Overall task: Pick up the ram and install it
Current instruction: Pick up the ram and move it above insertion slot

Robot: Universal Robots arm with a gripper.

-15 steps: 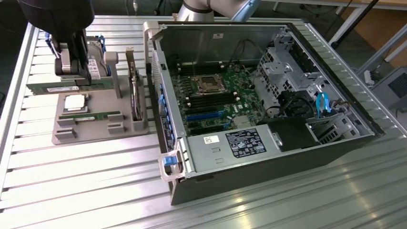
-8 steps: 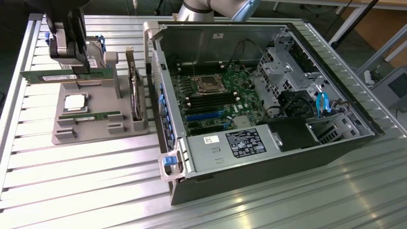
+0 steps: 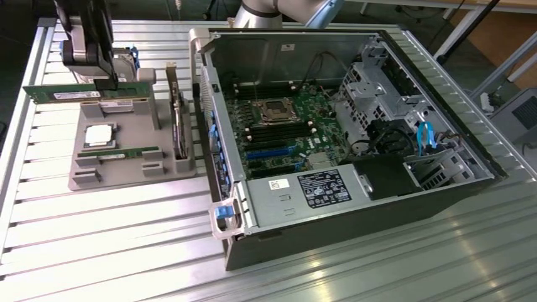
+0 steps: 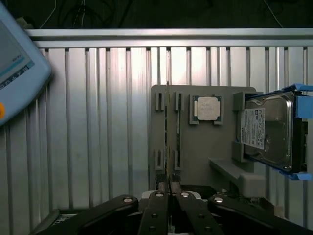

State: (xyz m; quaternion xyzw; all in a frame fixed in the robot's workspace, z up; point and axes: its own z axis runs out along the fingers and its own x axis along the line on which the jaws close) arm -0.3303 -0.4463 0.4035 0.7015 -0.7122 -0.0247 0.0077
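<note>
My gripper [image 3: 107, 83] hangs over the far end of the grey parts holder [image 3: 126, 165], at the exterior view's left. It is shut on a ram [image 3: 75, 94], a long green stick held level above the holder. In the wrist view that ram [image 4: 167, 132] shows edge-on between the closed fingers [image 4: 157, 196]. A second ram stick [image 3: 130, 153] [image 4: 178, 129] lies in a holder slot. The open computer case [image 3: 470, 151] stands to the exterior view's right, its motherboard [image 3: 323, 141] showing dark memory slots [image 3: 277, 133] beside the processor socket [image 3: 275, 112].
The holder also carries a square silver processor chip [image 3: 99, 133] [image 4: 207, 108] and an expansion card [image 3: 178, 119] [image 4: 266, 132] standing on edge near the case wall. A light blue handheld control unit [image 4: 14, 63] lies on the ribbed aluminium table [image 3: 109, 251]. The case holds cables and a power supply [image 3: 323, 189].
</note>
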